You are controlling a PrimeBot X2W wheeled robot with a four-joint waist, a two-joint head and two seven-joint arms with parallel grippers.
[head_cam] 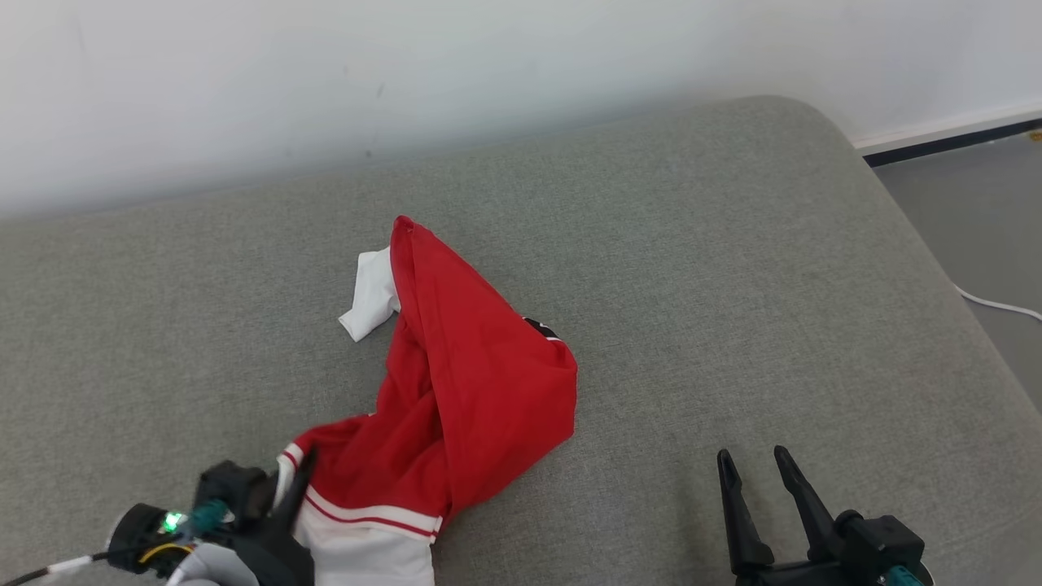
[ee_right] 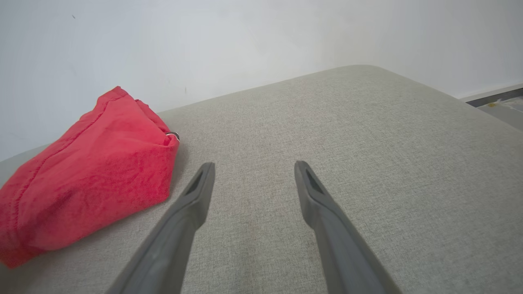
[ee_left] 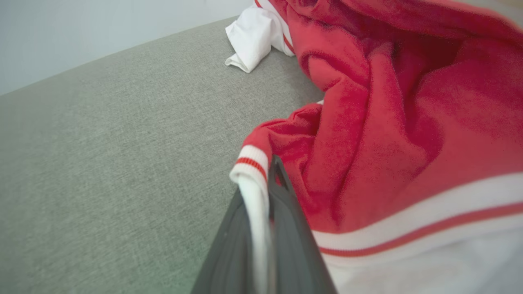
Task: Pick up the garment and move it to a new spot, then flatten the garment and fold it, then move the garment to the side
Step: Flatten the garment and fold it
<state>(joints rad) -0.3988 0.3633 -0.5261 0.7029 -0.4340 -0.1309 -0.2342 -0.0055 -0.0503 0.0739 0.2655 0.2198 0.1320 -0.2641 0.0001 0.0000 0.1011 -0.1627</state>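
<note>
A red fabric garment (head_cam: 464, 391) with white panels and a red-striped white ribbed band lies bunched on the grey woven-fabric cushion (head_cam: 733, 268), left of centre. Its long axis runs near to far, leaning slightly right: the banded end is nearest, and a red fold peaks at the far end, towards the white wall (head_cam: 326, 73). A crumpled white part (head_cam: 370, 303) projects left beside the peak. The left hand (head_cam: 303, 468), near left, is closed on the banded corner; the left wrist view shows the white band pinched between both fingers. The right hand (head_cam: 752, 457), near right, stands open over bare cushion, well apart from the garment. The banded end is cut off by the near frame edge. A small dark patch (head_cam: 539, 327) on the right fold cannot be identified.
</note>
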